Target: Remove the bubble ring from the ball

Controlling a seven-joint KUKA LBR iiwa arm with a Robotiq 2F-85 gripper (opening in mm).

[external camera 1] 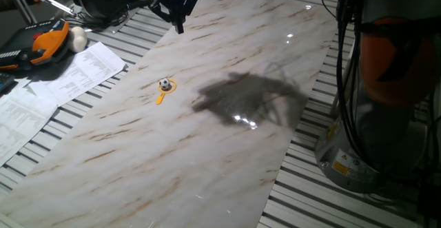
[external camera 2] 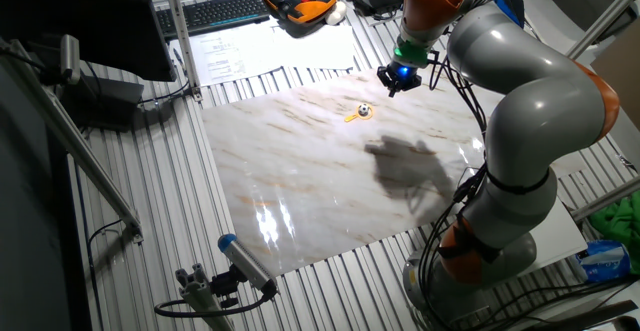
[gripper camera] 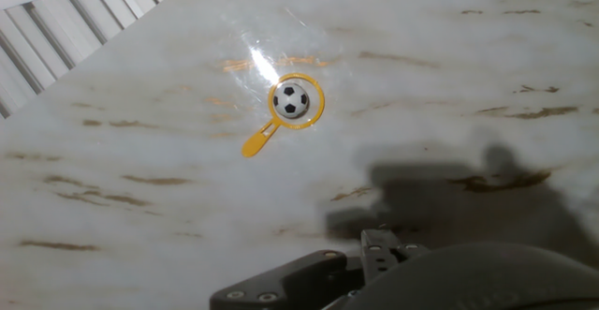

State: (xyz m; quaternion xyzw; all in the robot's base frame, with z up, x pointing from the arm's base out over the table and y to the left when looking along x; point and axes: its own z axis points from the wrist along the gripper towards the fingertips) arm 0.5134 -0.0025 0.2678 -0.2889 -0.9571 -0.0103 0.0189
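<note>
The tiny football-patterned ball [external camera 1: 165, 84] sits on the marble board [external camera 1: 227, 159], inside the loop of the orange-yellow bubble ring [external camera 1: 161, 98], whose short handle points toward the near left. Both also show in the other fixed view, ball [external camera 2: 364, 110] and ring [external camera 2: 352, 117], and in the hand view, ball [gripper camera: 293, 100] and ring [gripper camera: 258, 142]. My gripper [external camera 1: 180, 27] hangs high above the board's far end, well away from them; it also shows in the other fixed view [external camera 2: 397, 83]. Its fingers are closed. It holds nothing that I can see.
An orange-and-black tool [external camera 1: 43, 45] and a plain whitish ball [external camera 1: 78, 40] lie at the far left beside printed papers [external camera 1: 62, 83]. The arm's base [external camera 1: 365, 145] stands at the right. A keyboard [external camera 2: 220, 11] lies beyond the papers. The arm's shadow falls on mid-board.
</note>
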